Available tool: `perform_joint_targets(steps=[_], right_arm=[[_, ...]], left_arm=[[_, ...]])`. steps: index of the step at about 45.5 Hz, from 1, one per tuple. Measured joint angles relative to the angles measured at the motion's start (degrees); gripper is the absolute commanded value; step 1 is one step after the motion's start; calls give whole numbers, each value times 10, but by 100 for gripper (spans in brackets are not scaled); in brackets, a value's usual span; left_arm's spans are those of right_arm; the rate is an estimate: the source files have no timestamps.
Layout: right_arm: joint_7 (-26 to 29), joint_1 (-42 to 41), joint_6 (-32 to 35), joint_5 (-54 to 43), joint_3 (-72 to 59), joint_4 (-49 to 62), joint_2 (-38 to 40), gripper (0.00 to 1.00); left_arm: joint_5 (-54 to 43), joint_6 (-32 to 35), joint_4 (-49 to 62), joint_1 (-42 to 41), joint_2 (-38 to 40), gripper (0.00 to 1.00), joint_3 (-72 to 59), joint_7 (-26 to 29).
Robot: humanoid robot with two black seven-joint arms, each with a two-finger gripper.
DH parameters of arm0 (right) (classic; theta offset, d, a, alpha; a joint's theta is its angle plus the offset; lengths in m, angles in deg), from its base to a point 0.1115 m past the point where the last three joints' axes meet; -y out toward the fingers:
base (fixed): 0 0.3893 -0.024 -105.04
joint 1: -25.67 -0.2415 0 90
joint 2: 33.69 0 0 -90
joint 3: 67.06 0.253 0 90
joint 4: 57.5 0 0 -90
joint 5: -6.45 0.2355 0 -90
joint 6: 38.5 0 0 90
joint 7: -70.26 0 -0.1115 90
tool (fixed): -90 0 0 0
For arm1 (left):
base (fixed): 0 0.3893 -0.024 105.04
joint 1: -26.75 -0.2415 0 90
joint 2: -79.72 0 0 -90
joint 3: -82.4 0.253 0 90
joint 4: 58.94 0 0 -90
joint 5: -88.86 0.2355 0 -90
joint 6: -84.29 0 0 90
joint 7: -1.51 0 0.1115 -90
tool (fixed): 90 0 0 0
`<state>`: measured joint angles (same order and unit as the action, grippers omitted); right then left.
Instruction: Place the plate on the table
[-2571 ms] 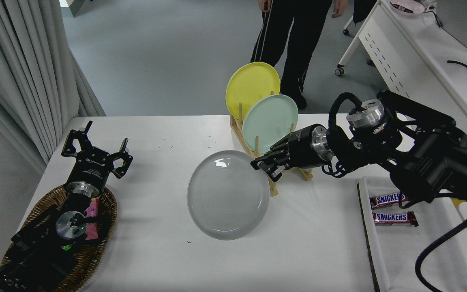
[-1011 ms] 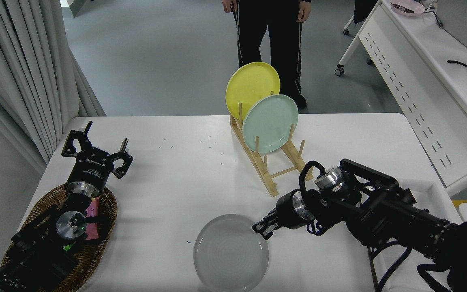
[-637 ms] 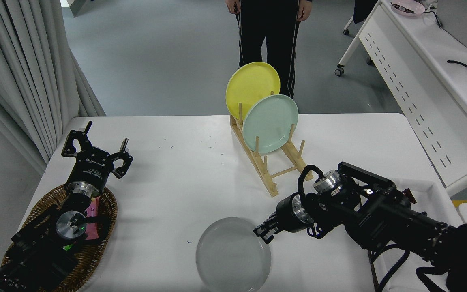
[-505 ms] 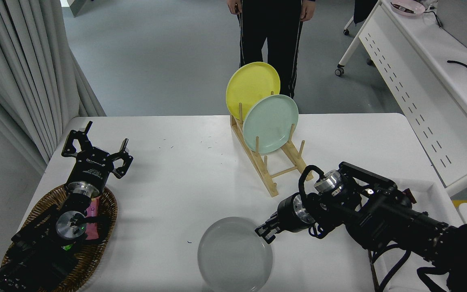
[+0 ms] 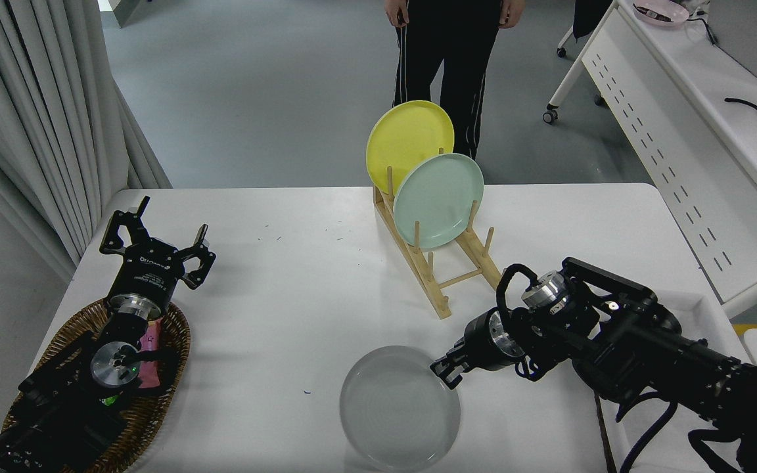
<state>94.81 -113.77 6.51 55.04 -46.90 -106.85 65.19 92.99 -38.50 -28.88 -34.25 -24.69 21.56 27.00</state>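
The light grey plate (image 5: 399, 407) lies low over the white table (image 5: 299, 309) near its front edge, right of centre. My right gripper (image 5: 445, 371) comes in from the right and is shut on the plate's upper right rim. Whether the plate rests fully flat on the table I cannot tell. My left gripper (image 5: 155, 246) is parked at the far left of the table, open and empty.
A wooden rack (image 5: 441, 276) at the table's middle back holds a yellow plate (image 5: 408, 141) and a mint green plate (image 5: 437, 200). A wicker basket (image 5: 155, 387) sits under the left arm. A white tray (image 5: 694, 309) lies at the right. A person (image 5: 447, 46) stands beyond the table.
My right gripper has carried the grey plate from beside the rack down to the front of the table, then shifted it slightly to the right. The person has stayed in about the same spot.
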Motion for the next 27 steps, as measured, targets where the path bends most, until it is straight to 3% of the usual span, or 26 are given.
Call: perform_joint_targets(steps=[16, 17, 18, 19, 20, 27], right_arm=[[2, 2, 0, -4, 2, 0, 0, 2], [2, 2, 0, -4, 3, 0, 0, 21], [2, 2, 0, -4, 3, 0, 0, 50], [2, 2, 0, -5, 4, 0, -1, 93], [2, 3, 0, -5, 5, 0, -1, 100], [3, 3, 0, -5, 14, -1, -3, 100]], left_arm=[[0, 0, 0, 0, 0, 100, 0, 0], [0, 0, 0, 0, 0, 100, 0, 0], [0, 0, 0, 0, 0, 100, 0, 0], [0, 0, 0, 0, 0, 100, 0, 0], [0, 0, 0, 0, 0, 100, 0, 0], [0, 0, 0, 0, 0, 100, 0, 0]])
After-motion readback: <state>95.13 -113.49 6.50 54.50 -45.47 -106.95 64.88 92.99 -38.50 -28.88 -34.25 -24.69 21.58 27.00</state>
